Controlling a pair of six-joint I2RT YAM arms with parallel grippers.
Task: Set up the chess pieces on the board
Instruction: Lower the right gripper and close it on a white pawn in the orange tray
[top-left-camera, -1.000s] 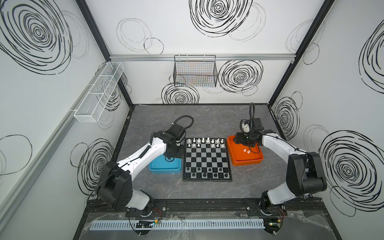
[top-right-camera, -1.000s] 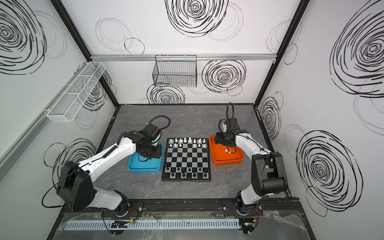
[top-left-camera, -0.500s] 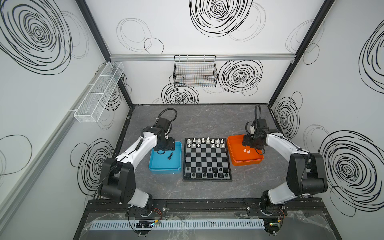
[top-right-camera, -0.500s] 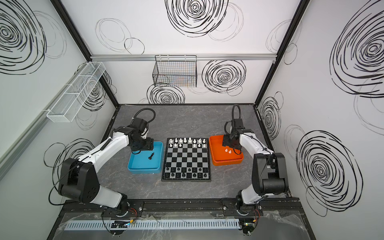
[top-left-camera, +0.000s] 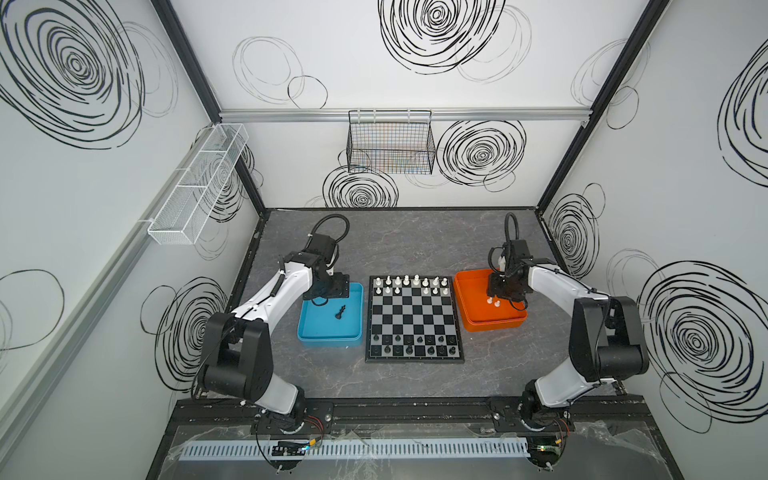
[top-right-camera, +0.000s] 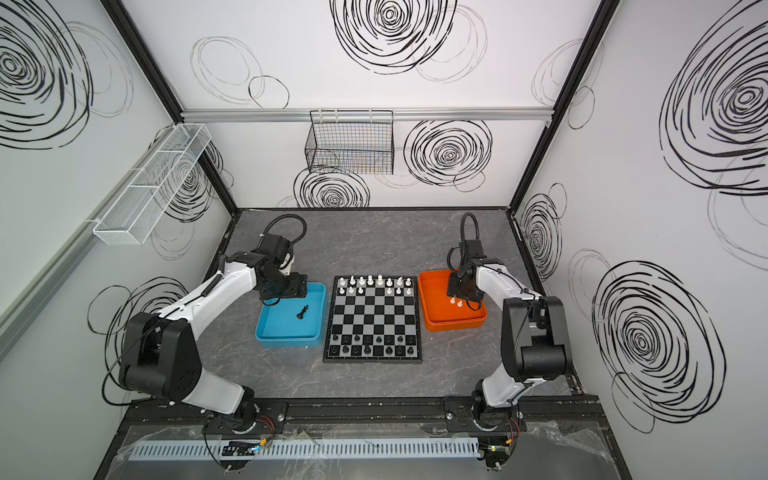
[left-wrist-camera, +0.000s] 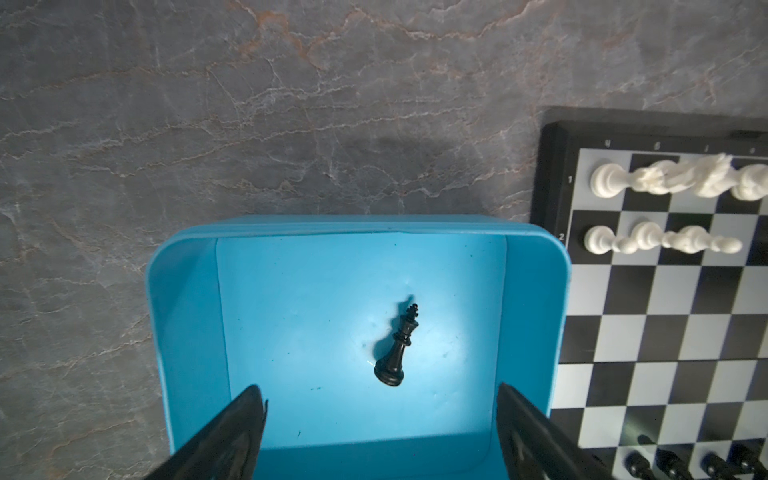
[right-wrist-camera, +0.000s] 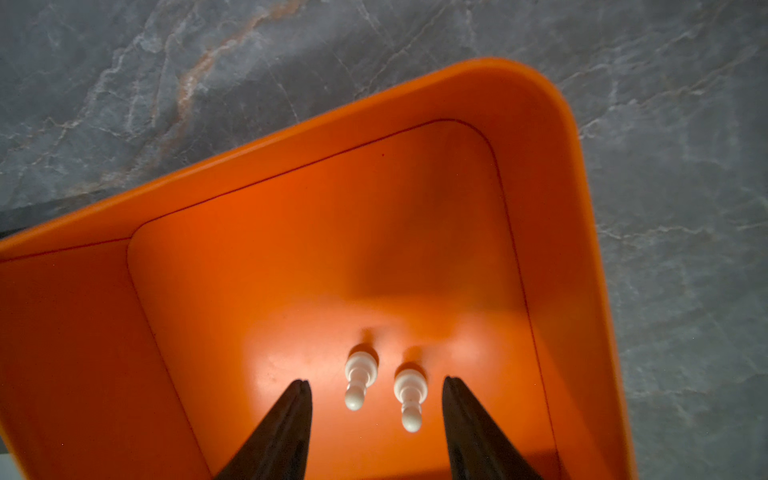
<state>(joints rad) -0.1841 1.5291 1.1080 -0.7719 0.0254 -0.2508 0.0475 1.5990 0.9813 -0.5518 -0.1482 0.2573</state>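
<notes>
The board lies mid-table, white chess pieces on its two far rows and black ones on its two near rows. A black king lies on its side in the blue tray. My left gripper hangs over that tray, open wide, the king just beyond its fingertips. Two white pawns stand in the orange tray. My right gripper is low over them, open, with both pawns between its fingers and touched by neither.
The blue tray sits against the board's left side and the orange tray against its right. A wire basket hangs on the back wall and a white mesh rack on the left wall.
My left gripper has drawn back from the board's edge to the far end of the blue tray and opened wider. My right gripper has come down over the two pawns and its jaws have narrowed.
</notes>
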